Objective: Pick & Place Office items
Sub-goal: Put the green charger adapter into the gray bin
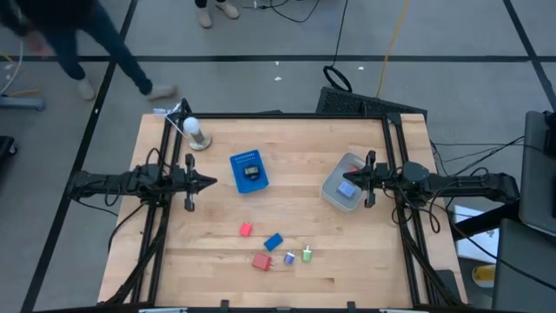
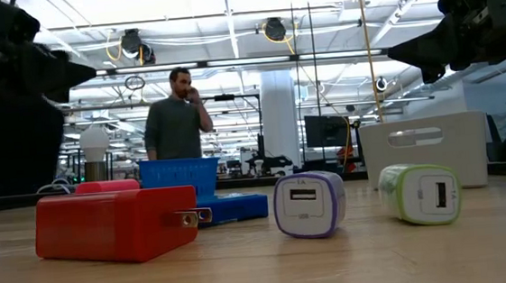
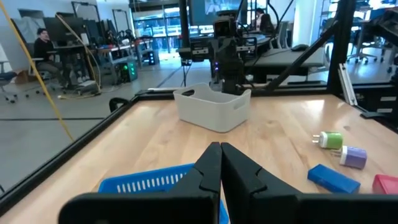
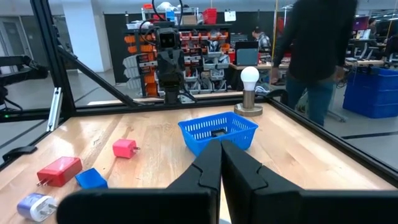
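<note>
Beyond the light wooden table [image 1: 287, 209] we saw a busy workshop with a person standing at the far edge. Our left gripper [image 1: 211, 182] was clenched, its fingers pressed together on nothing, hovering just beside the blue mesh basket [image 1: 249, 170]. Our right gripper [image 1: 346, 181] was likewise clenched and empty, poised over the grey translucent bin [image 1: 343, 189]. Both arms reached in level from opposite sides of the table, facing each other.

We found the office items loose near the front edge: a small pink-red charger [image 1: 246, 229], a blue block [image 1: 274, 242], a larger red plug adapter [image 1: 261, 261], a purple-rimmed charger [image 1: 289, 258] and a green-rimmed charger [image 1: 307, 256]. A white bulb on a grey metal base [image 1: 195, 132] stood near the left arm. We could read no writing.
</note>
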